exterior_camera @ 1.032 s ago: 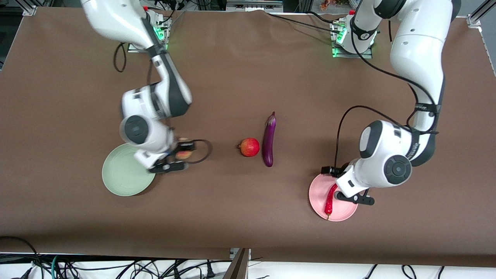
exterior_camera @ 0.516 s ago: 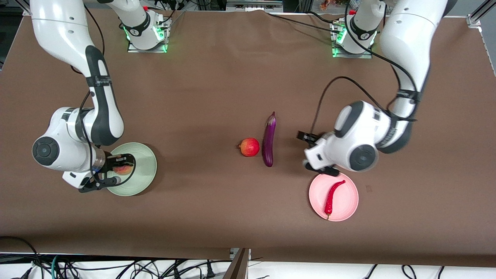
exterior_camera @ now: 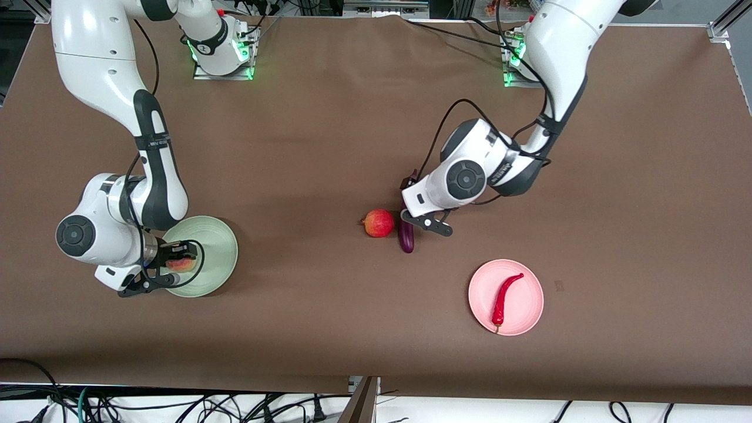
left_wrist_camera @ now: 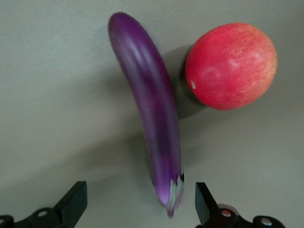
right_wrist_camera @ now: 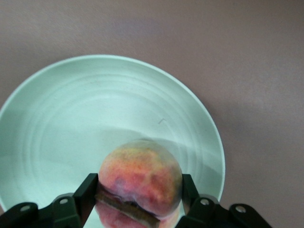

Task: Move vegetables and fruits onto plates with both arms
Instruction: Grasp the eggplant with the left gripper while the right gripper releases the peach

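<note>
The vegetables and fruits are partly sorted on the broad brown cloth-covered table (exterior_camera: 352,117). The white left arm's black gripper (exterior_camera: 424,222) hovers over the long slim glossy purple eggplant (exterior_camera: 406,238) at mid-table, jaws spread wide and empty, straddling its stem end in the left wrist view (left_wrist_camera: 156,133). The white right arm's black gripper (exterior_camera: 171,265) sits over the round pale green matte plate (exterior_camera: 220,247) toward the right arm's end of the table, jaws closed on the flattish orange-pink peach (exterior_camera: 181,263), which seems to be at or just above the plate's surface (right_wrist_camera: 142,183). The round pale pink matte plate (exterior_camera: 529,305), nearer the front edge toward the left arm's end, already carries the curved shiny red chili pepper (exterior_camera: 504,296). The round glossy red pomegranate-like fruit (exterior_camera: 379,223) lies just beside the eggplant. Risks, as I judge them: jaws closing so near the eggplant's tapered stem end could let it tip or slip out, a descending finger could nudge the neighbouring fruit rolling, and the peach could roll off if released near the rim.
</note>
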`<state>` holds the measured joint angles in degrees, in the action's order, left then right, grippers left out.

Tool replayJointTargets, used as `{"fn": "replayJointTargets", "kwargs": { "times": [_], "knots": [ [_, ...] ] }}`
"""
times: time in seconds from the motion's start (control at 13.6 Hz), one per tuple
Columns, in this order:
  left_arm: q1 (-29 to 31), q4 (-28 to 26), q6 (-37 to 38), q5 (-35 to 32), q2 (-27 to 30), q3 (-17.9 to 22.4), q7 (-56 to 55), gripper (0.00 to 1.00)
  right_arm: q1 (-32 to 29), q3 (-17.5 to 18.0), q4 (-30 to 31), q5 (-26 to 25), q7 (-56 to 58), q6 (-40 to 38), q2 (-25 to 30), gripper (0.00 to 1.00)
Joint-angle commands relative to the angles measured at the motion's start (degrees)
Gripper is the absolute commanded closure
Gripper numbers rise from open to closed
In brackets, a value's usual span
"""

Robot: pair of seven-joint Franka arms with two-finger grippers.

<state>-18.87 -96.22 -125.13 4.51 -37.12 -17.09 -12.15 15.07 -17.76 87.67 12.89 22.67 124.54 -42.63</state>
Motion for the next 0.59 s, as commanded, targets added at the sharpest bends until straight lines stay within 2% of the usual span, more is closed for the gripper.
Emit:
{"fn": "replayJointTargets", "kwargs": {
  "times": [0.0, 0.07, 0.22, 0.29, 0.37, 0.52],
  "knots": [
    [-1.69, -6.86, -9.49, -1.00, 1.09, 0.56, -2.86, 0.00, -1.09, 0.80, 0.66, -0.50, 0.54, 0.35, 0.27, 0.07],
    [-3.09, -6.87, -9.95, -1.00, 0.22, 0.65, -5.58, 0.00, -1.18, 0.80, 0.05, -0.50, 0.88, -0.08, 0.53, 0.00],
    [-5.73, -6.79, -10.40, -2.57, -0.84, 1.26, -8.58, 0.04, -0.66, 1.06, -0.39, 0.12, 0.62, -0.44, 1.93, 0.00],
    [-5.57, -6.79, -10.40, -5.02, -0.93, 1.35, -8.68, 0.18, -0.22, 1.50, -1.44, 0.29, -0.08, -1.22, 2.54, 0.00],
    [-5.31, -6.79, -10.31, -7.04, -0.93, 1.27, -8.68, 0.44, 0.57, 1.50, -2.66, 0.38, -2.17, -3.06, 2.64, 0.00],
    [-5.30, -6.70, -10.31, -7.24, -1.46, 1.27, -9.03, 0.82, 2.68, 2.02, -5.74, 0.64, -10.06, -7.89, 2.64, 0.00]
  ]
}}
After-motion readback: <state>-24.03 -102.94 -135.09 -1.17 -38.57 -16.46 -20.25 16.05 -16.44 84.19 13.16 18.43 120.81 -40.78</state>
